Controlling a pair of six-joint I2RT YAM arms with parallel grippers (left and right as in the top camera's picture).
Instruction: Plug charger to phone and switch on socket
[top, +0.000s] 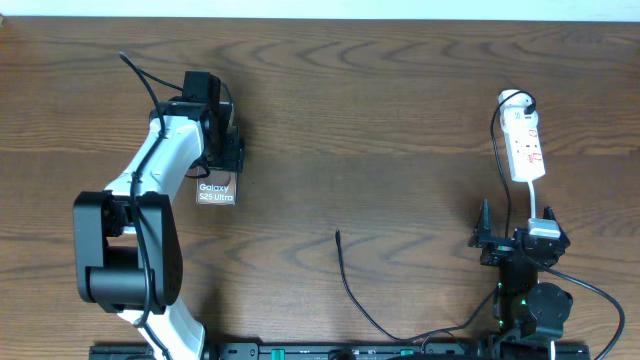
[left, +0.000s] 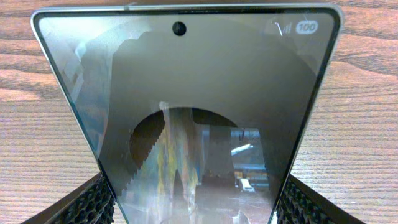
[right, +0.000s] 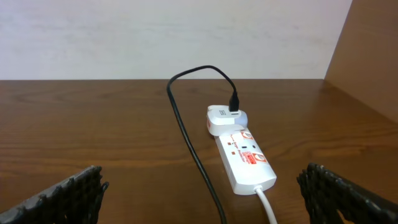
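right tool (top: 516, 225): near right of the counter (top: 380, 120), jaws spread wide, nothing between them.
charger (top: 338, 236): free tip lay on bare counter near the middle, left of the right tool and well apart from the phone; cable curved back toward the near edge.
phone (top: 215, 192): on the left, screen up, white lettering showing.
left tool (top: 220, 160): closed on the phone, pads (left: 93, 202) against its two long edges.
socket (top: 527, 150): far right, flat, beyond the right tool; white lead (top: 535, 200) trailed toward that tool.
adapter (right: 224, 118): white, at the socket's far end, a black cable plugged into it.
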